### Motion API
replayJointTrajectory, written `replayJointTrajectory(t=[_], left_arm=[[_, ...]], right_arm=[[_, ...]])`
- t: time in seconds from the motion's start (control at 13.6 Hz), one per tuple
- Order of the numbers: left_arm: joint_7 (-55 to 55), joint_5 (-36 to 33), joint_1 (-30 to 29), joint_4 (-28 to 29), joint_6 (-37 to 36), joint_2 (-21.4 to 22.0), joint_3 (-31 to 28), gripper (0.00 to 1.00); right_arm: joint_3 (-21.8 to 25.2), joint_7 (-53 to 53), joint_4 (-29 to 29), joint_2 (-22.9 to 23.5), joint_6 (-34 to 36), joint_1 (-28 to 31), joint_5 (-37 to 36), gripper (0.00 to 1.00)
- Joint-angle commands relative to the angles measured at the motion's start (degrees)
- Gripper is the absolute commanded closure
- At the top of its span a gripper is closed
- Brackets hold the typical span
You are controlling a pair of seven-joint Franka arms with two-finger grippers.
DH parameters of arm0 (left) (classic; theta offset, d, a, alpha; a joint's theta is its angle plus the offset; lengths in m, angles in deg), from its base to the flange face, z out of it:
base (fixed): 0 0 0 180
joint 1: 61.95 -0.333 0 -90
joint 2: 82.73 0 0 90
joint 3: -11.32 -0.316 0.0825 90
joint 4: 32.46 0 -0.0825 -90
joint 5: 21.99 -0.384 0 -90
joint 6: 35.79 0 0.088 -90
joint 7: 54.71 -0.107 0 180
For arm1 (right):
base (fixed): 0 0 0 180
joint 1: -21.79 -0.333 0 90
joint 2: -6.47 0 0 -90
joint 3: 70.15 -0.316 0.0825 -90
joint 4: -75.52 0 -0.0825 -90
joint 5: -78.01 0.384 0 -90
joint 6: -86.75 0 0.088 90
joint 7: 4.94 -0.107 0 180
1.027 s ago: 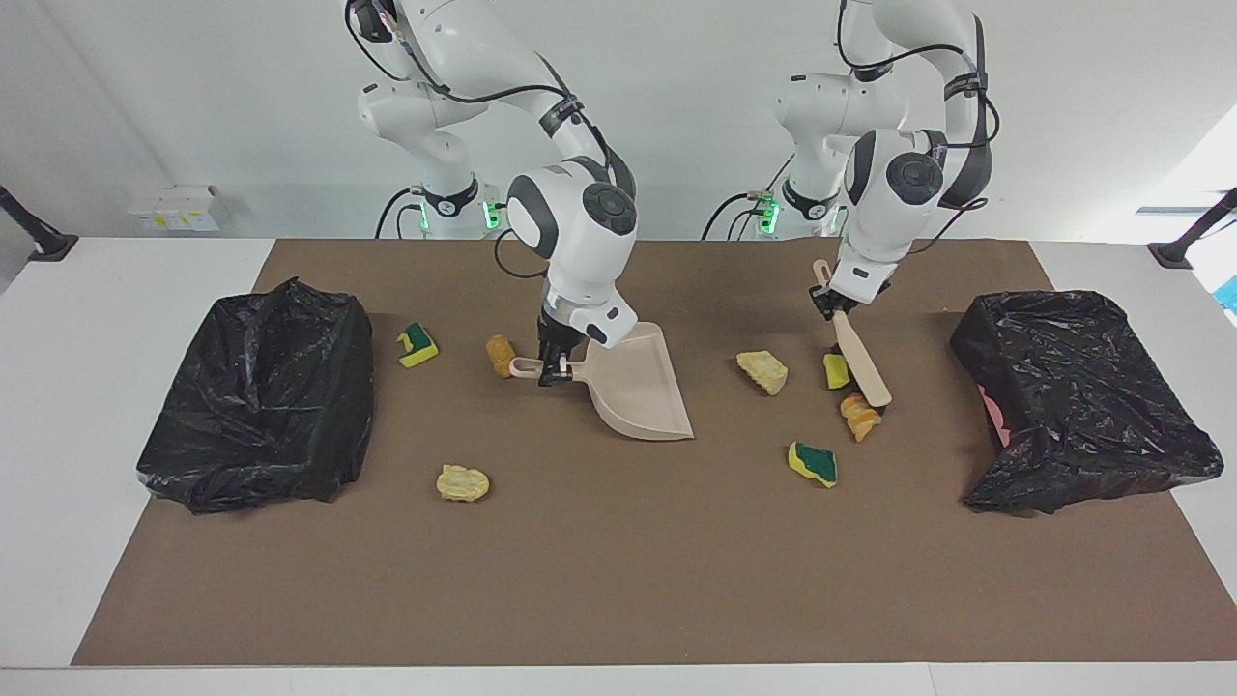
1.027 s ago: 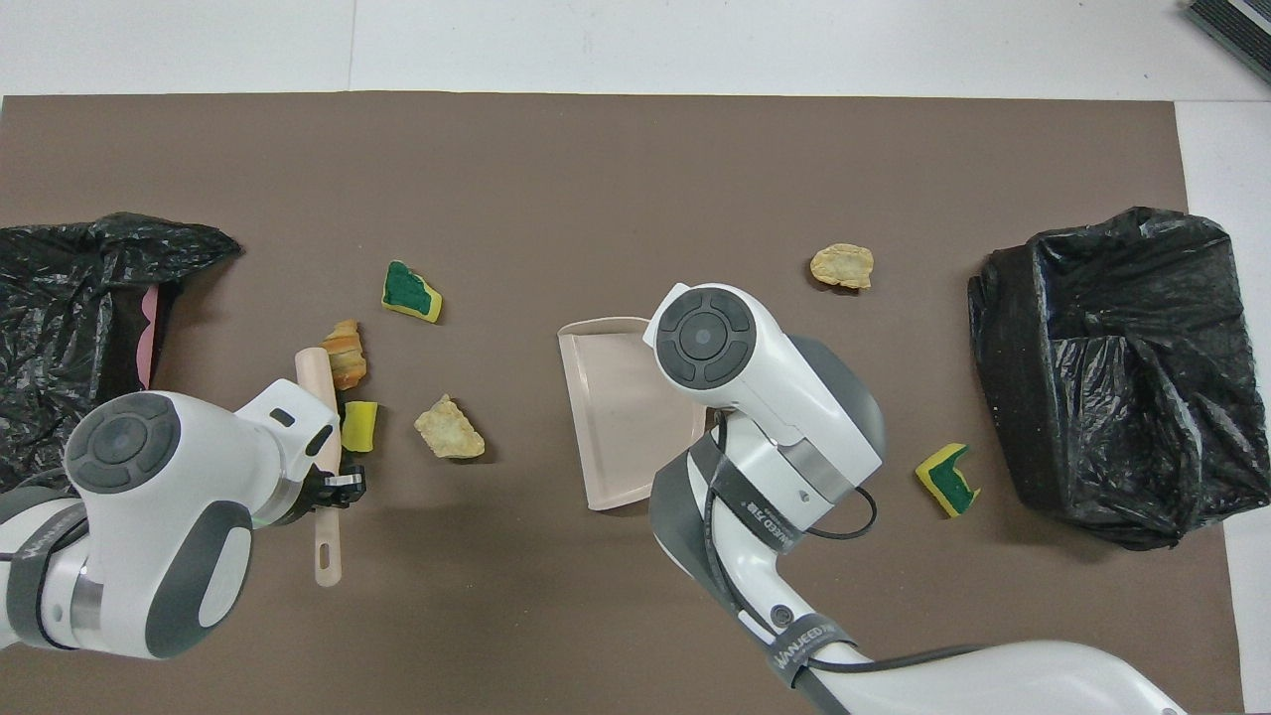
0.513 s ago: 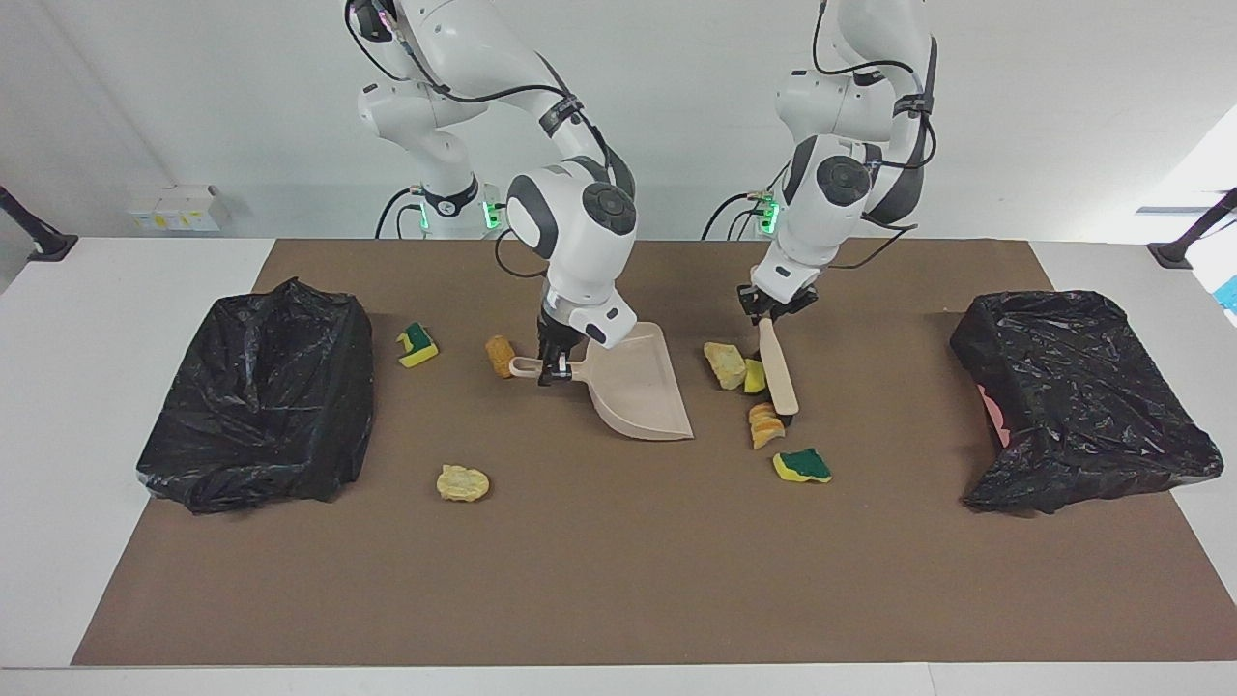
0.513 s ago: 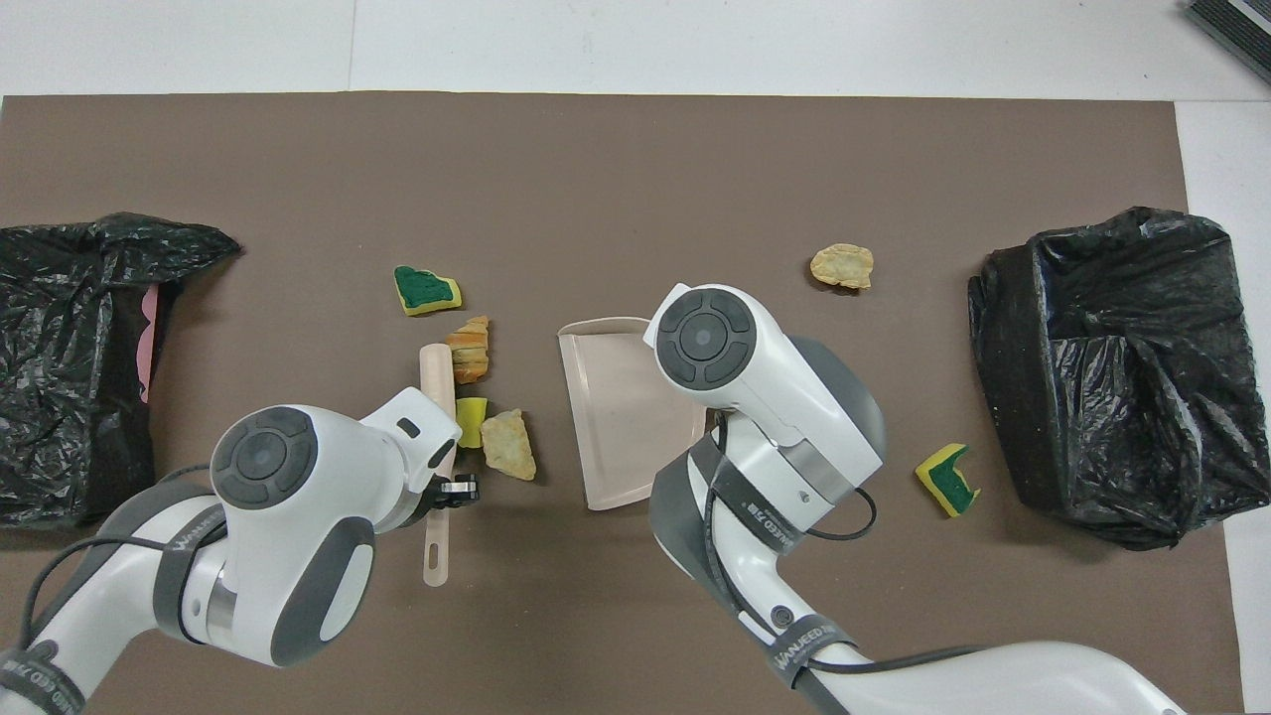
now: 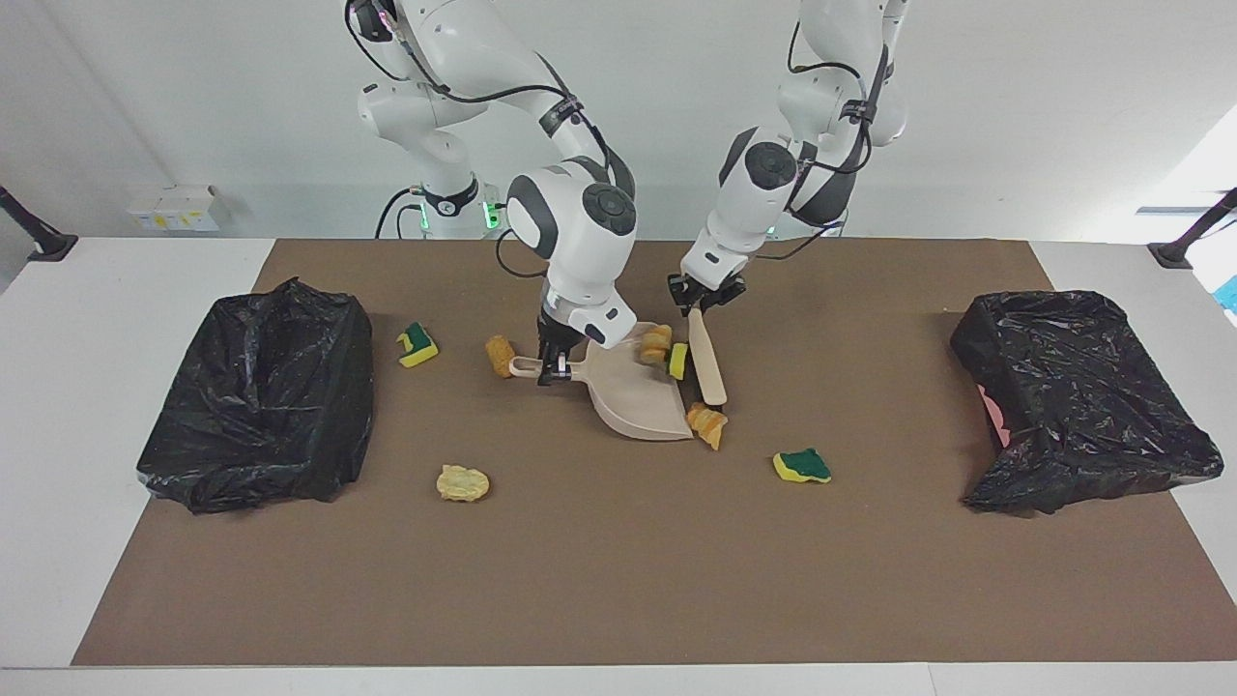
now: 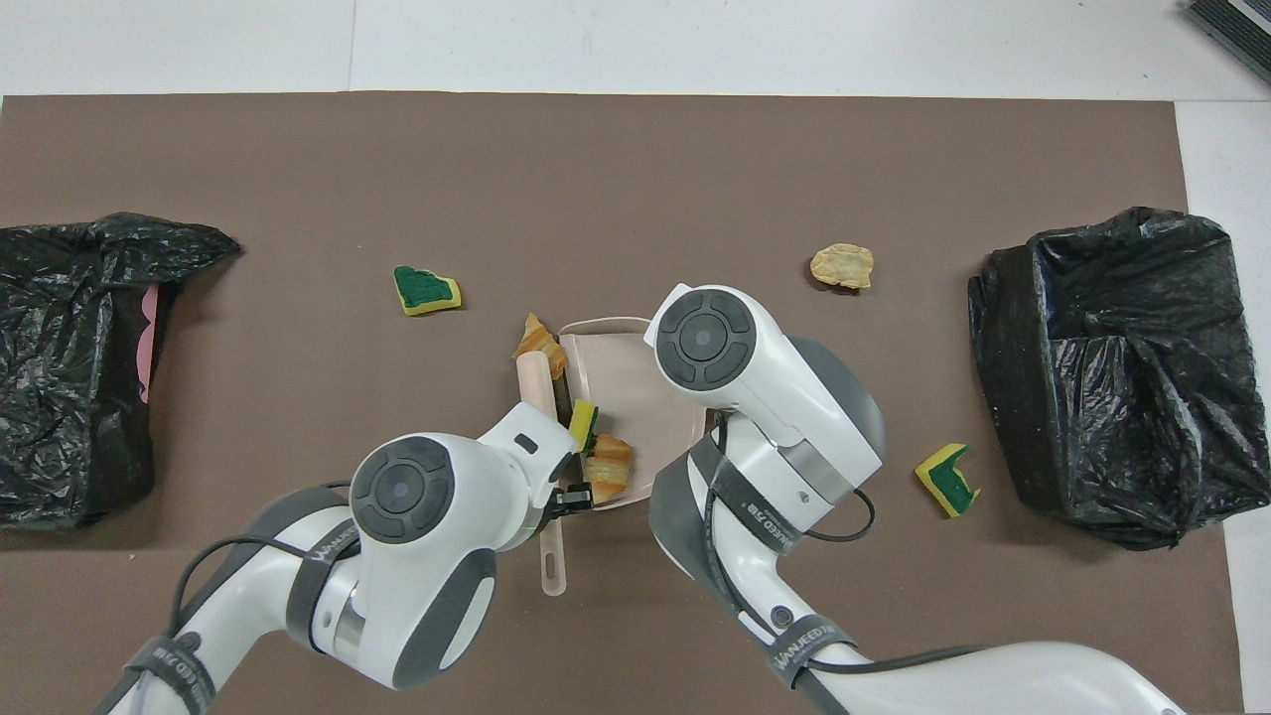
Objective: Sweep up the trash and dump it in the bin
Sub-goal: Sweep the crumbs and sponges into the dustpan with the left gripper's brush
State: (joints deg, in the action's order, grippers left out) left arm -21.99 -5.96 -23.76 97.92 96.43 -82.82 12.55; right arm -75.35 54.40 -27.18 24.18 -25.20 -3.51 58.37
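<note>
The step in hand, as I judge it, is driving trash over the open lip of the pale beige plastic dustpan [image 5: 638, 391] with the pale beige brush [image 5: 706, 369]. To do it well, the brush should stay flat and low on the brown mat [image 5: 618, 580], square to the pan's lip, while the pan is pressed down so nothing slips beneath it. The golden-brown croissant-like lump [image 5: 707, 424] sits at the corner of the lip, seemingly outside the pan, and probably needs a second pass angled inward.

The left gripper [image 5: 698, 302] is pressed together on the brush handle, over the mat beside the pan. The right gripper [image 5: 553, 365] is pinched on the dustpan's handle, holding the pan on the mat near the middle of the table [image 5: 145, 261].

The trash is small and light. A tan ridged bread lump [image 6: 608, 467] lies in the pan, with a yellow sponge with a green face [image 6: 583, 425] upright at the pan's edge against the brush. Four pieces are loose on the mat: a second green-faced yellow sponge [image 5: 802, 466] toward the left arm's end, a third [image 5: 417, 345] near the black-bagged bin [image 5: 261, 396] at the right arm's end, a golden roll [image 5: 499, 354] just beside the pan's handle, and a pale crumpled lump [image 5: 462, 482] farther from the robots. Another black-bagged bin [image 5: 1082, 396] stands at the left arm's end.
</note>
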Motion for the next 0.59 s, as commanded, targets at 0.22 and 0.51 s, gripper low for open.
replayJointTrajectory(t=[0.22,0.51], left_arm=[[-0.11,2.78,2.07,-10.58,-2.66,-5.01,-1.4,1.0],[-3.01,1.73,-4.16,-10.93,-7.58,-3.61,-1.85,1.0]], right_arm=[[-0.25,-2.13,-1.8,-1.11,-1.87,0.51,-0.58,1.0],[-0.25,-2.13,-1.71,-1.02,-1.87,0.69,-0.58,1.0]])
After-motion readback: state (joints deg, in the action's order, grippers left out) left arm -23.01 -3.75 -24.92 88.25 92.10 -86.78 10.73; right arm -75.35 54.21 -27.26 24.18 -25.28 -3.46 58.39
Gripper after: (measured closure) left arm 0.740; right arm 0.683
